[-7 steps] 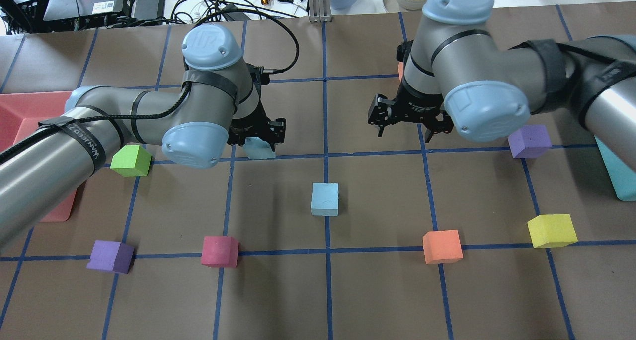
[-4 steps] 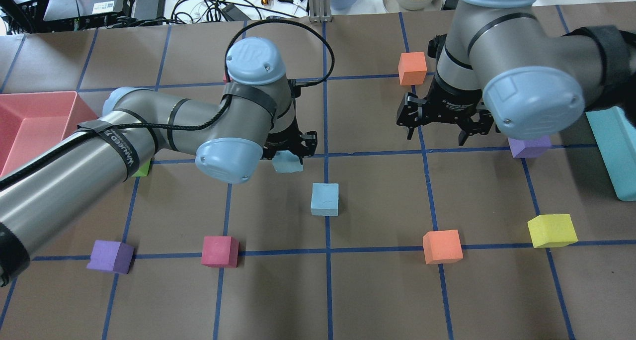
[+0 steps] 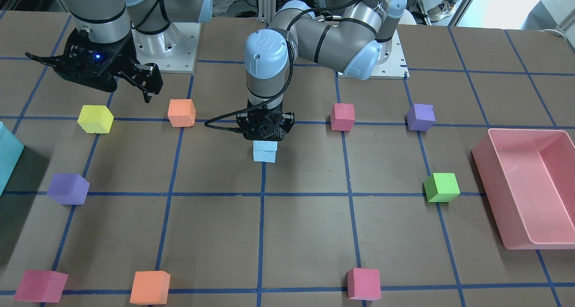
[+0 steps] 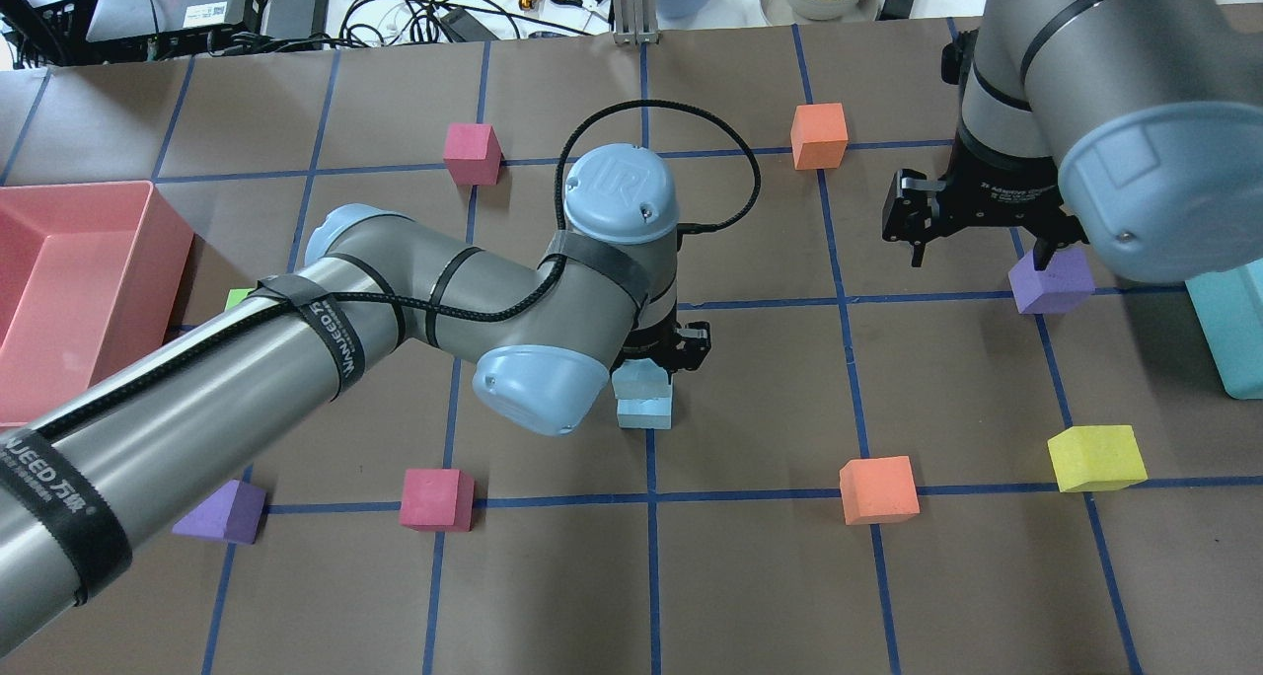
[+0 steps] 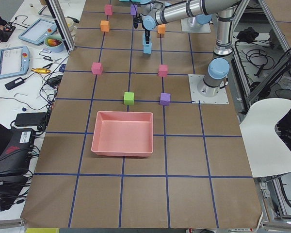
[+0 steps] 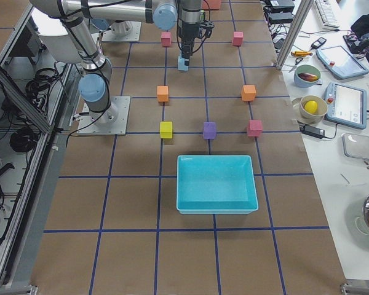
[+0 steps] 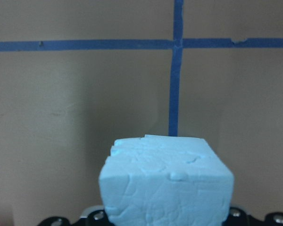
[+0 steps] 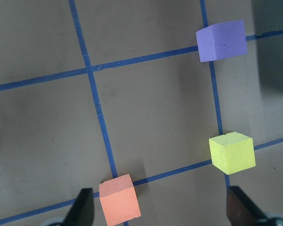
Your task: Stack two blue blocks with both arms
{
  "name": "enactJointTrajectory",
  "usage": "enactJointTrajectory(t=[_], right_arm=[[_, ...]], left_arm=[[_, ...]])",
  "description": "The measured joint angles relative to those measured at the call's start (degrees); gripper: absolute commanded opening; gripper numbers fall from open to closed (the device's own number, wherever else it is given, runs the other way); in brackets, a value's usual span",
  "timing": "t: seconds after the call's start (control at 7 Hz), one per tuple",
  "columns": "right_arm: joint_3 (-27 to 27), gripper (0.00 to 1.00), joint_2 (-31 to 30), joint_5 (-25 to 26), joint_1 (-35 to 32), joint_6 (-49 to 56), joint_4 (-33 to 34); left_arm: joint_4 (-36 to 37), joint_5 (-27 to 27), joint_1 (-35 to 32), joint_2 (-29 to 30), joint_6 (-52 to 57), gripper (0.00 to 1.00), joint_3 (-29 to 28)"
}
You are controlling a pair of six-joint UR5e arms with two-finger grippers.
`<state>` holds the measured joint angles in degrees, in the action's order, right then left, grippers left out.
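Note:
My left gripper (image 4: 646, 364) is shut on a pale blue block (image 4: 641, 381) and holds it directly over the second blue block (image 4: 644, 415) at the table's centre. The held block covers the lower one's top face, and I cannot tell whether they touch. The left wrist view shows only the held block (image 7: 167, 181), cracked and scuffed, with the lower one hidden under it. In the front view a blue block (image 3: 265, 156) shows just below the left gripper (image 3: 265, 134). My right gripper (image 4: 979, 256) is open and empty, hovering beside a purple cube (image 4: 1051, 280).
A pink bin (image 4: 163, 256) stands at the left and a teal bin (image 4: 1228, 330) at the right. Loose cubes lie around: orange (image 4: 819, 134), pink (image 4: 471, 152), pink (image 4: 436, 498), orange (image 4: 878, 489), yellow (image 4: 1095, 456), purple (image 4: 222, 510).
My left arm carried the blue block right and toward the robot, to a spot over the centre blue block. My right gripper, still open, moved right, out toward the purple cube.

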<state>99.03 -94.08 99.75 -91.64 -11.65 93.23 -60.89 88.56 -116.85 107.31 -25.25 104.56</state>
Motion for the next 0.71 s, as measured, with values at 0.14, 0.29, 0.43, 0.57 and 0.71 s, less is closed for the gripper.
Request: enactJointTrajectory(t=[0.14, 0.29, 0.43, 0.57, 0.71], right_arm=[[-0.68, 1.00, -0.05, -1.44, 0.03, 2.78, -0.44], [-1.18, 1.00, -0.10, -2.27, 0.05, 4.67, -0.97], [-1.81, 1.00, -0.11, -3.30, 0.05, 5.46, -1.20], [-2.74, 1.00, -0.02, -4.46, 0.05, 5.76, -1.30], [-3.38, 1.00, 0.08, -5.48, 0.06, 5.87, -1.43]], left_arm=[[0.12, 0.06, 0.01, 0.19, 0.39, 0.00, 0.07], [0.25, 0.16, 0.12, 0.38, 0.50, 0.00, 0.15], [0.28, 0.10, 0.13, 0.58, 0.36, 0.00, 0.18], [0.29, 0.01, 0.12, 0.69, 0.26, 0.00, 0.20], [0.18, -0.06, 0.09, 0.75, 0.22, 0.00, 0.20]])
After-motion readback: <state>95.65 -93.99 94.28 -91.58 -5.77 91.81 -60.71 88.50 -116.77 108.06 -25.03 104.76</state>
